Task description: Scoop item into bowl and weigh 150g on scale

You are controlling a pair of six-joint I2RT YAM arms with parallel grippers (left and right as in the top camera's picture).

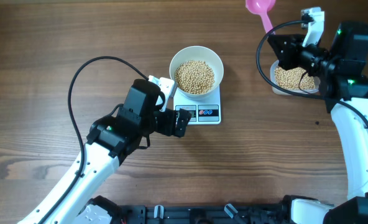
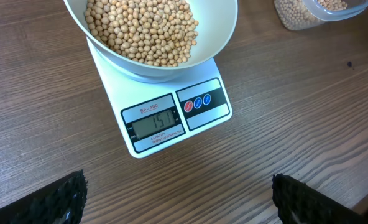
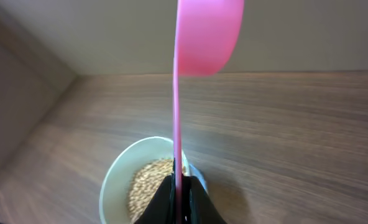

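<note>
Many beans (image 2: pixel 143 28) in bowl (image 2: pixel 216 31), scale (image 2: pixel 165 118) digits readable — left-wrist only

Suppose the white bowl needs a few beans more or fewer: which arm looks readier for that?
Right, probably. The right gripper is shut on the pink scoop, over the tub of spare beans. The left gripper is open and empty, in front of the scale.

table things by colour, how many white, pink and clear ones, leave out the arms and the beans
white: 2, the bowl and the scale
pink: 1, the scoop
clear: 1, the tub
total: 4
</note>
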